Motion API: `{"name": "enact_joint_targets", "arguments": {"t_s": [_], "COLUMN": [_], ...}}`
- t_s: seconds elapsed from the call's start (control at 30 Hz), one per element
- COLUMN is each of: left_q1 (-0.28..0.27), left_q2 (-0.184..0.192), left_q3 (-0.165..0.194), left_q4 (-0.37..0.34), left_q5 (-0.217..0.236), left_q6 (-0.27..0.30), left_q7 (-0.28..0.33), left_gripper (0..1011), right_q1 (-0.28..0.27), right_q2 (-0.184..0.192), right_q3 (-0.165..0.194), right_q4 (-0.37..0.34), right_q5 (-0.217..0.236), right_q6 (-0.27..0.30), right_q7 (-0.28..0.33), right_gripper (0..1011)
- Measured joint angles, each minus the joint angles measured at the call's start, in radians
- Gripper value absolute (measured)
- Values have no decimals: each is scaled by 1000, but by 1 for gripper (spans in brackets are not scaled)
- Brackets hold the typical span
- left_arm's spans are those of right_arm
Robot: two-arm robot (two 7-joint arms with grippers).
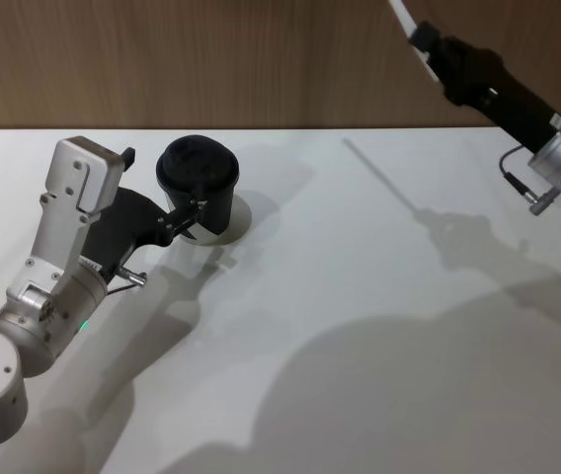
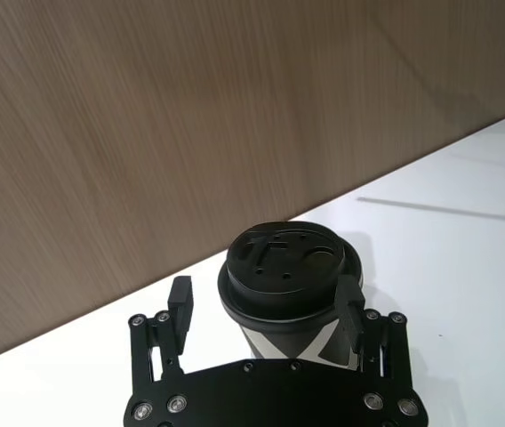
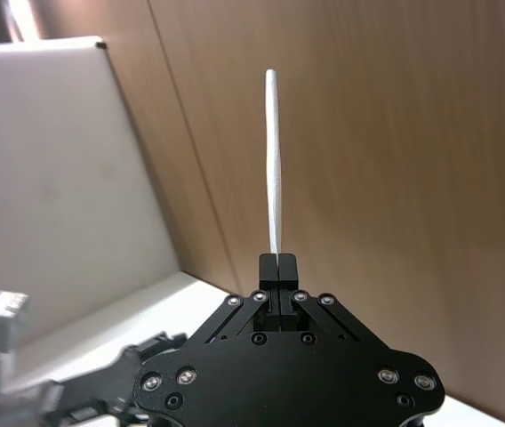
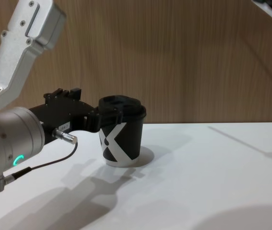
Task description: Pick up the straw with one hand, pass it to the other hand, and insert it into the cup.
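1. Left tool [image 2: 266, 304] sits low on the left, its fingers [image 2: 181, 302] spread either side of the cup [image 1: 200, 183].
2. The cup stands upright on the white desk [image 1: 360, 296] with its black domed lid [image 2: 288, 258] on, so the contents are hidden.
3. Right tool [image 1: 427, 43] hangs high on the right, pressed together and pinching the straw [image 3: 275, 160] partway along, well apart from the cup.

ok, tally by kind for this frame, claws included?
straw: 1, pinched in the right claw
cup: 1, between the open fingers of the left claw
claws: 2
Total: 4
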Motion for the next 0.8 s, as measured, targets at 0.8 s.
{"name": "enact_joint_targets", "arguments": {"t_s": [0.8], "left_q1": [0], "left_q2": [0], "left_q3": [0], "left_q4": [0], "left_q5": [0], "left_q6": [0], "left_q7": [0], "left_gripper": [1003], "right_q1": [-17], "right_q2": [-28], "right_q3": [-78], "right_q4": [-121], "right_q5": [165], "right_q6": [202], "right_q7": [70], "right_gripper": [4]}}
